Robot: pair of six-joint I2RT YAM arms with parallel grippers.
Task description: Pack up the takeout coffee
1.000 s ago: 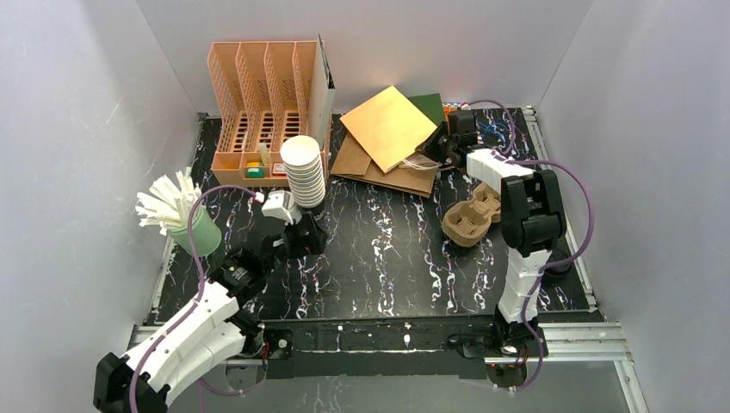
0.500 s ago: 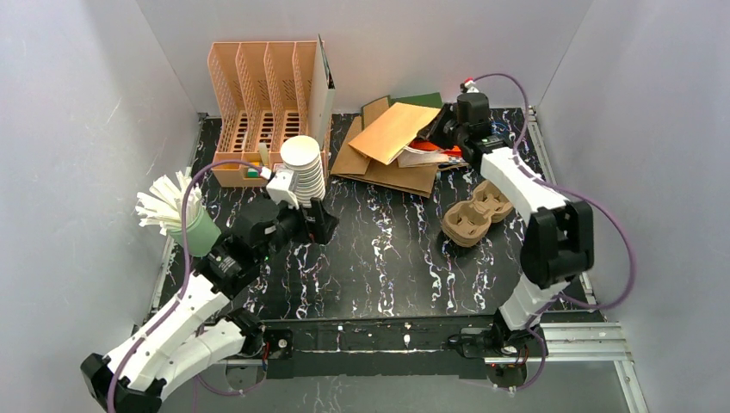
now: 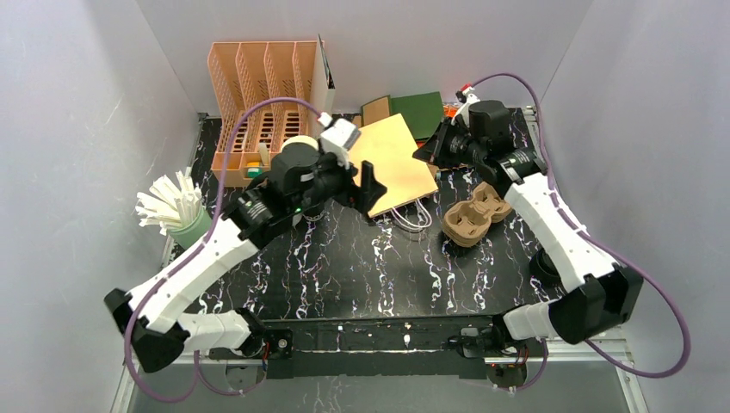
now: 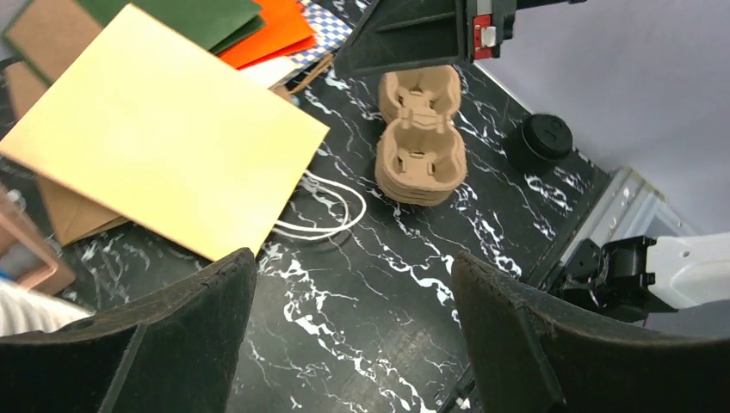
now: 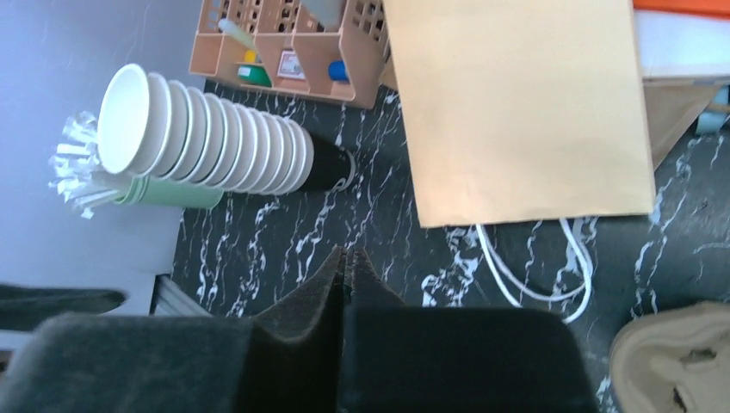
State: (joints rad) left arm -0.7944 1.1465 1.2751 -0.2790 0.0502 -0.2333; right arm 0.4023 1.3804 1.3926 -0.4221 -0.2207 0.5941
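2 arms meet over the flat tan paper bag (image 3: 396, 159) on the black marbled table (image 3: 361, 258). The left fingers (image 4: 172, 331) are spread wide and empty, the right fingers (image 5: 301, 344) pressed shut on nothing (a lidded coffee cup stands near the right arm). A careless left wrist could topple the stack of white paper cups (image 5: 207, 133) just beside it.

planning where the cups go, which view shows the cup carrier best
Left wrist: the cup carrier lies large and nearly whole, its wells visible. Top external shows it small and far off. Right wrist catches only a corner at the frame's edge.
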